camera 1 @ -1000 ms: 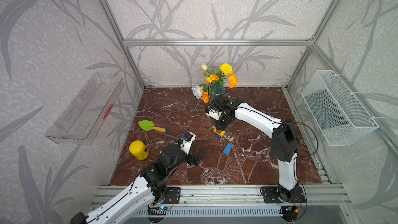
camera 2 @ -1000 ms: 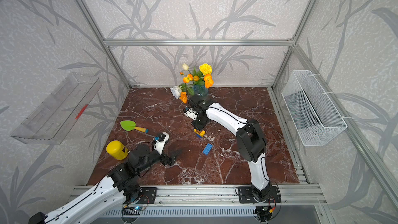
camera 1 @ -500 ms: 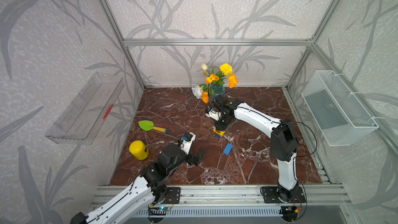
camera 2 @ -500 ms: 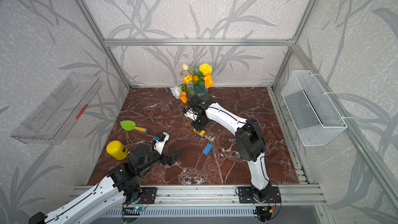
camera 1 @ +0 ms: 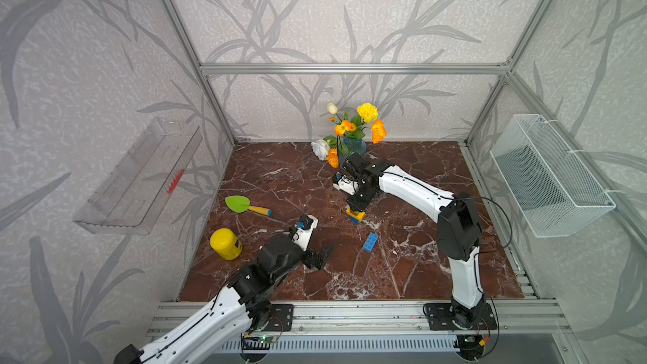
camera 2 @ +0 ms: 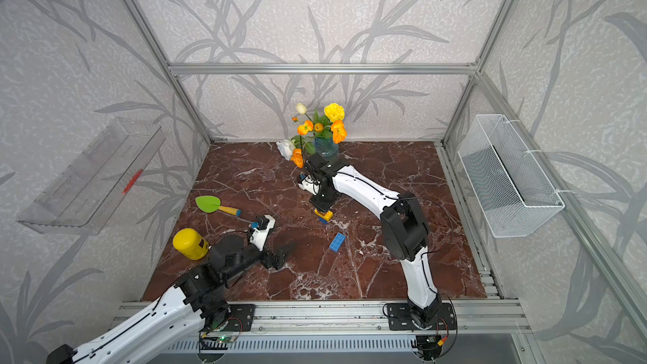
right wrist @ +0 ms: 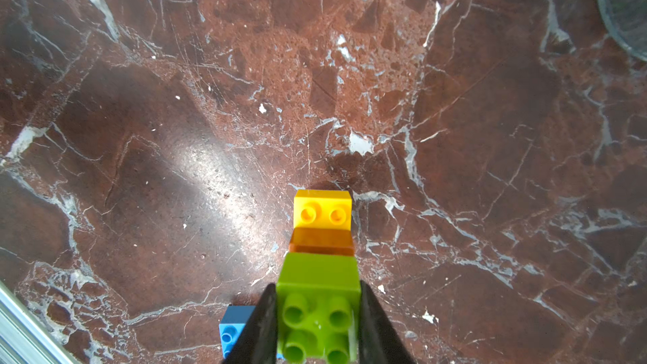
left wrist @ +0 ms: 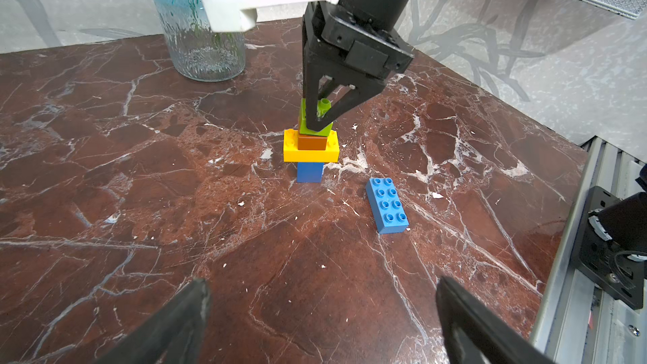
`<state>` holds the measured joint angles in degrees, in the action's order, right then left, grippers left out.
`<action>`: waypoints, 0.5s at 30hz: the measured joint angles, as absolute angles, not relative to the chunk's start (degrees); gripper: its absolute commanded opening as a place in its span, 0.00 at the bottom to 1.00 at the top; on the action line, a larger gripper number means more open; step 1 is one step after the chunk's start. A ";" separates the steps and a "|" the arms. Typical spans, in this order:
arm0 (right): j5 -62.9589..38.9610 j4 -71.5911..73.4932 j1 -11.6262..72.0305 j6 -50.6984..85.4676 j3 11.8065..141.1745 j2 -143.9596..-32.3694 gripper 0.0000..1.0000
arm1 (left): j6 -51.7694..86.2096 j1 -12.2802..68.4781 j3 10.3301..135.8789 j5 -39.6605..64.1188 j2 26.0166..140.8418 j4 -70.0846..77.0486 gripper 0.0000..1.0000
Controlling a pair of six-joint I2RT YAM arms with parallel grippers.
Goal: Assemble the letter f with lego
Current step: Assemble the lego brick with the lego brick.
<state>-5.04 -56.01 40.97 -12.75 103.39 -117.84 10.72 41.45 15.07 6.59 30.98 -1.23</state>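
1. Left wrist view: right gripper clenched on lime green brick, topmost of an upright stack.
2. Downward from there: small orange brick, long yellow brick, short blue brick standing on marble table. Yellow ends overhanging blue foot on both sides.
3. Right wrist view: black fingers flush against two opposite side faces of green, studs exposed between.
4. Long blue brick flat and loose, near stack, not touching, nearer front edge.
5. Left gripper spread wide, holding nothing, well apart from stack, open marble between.
6. Glass vase near, behind stack, beside right wrist.
7. In a top view: yellow jar and green shovel toward left edge, well apart from stack.
8. Stack mid-table, well away from all rails.
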 measured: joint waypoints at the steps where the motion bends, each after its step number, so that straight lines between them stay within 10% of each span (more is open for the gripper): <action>1: -5.06 -56.07 40.95 -12.75 103.46 -117.95 0.29 | 10.72 41.45 15.07 6.59 30.98 -1.23 0.99; 15: -4.93 -58.98 40.95 -13.50 105.32 -119.24 0.28 | 10.72 41.45 15.07 6.59 30.98 -1.23 0.99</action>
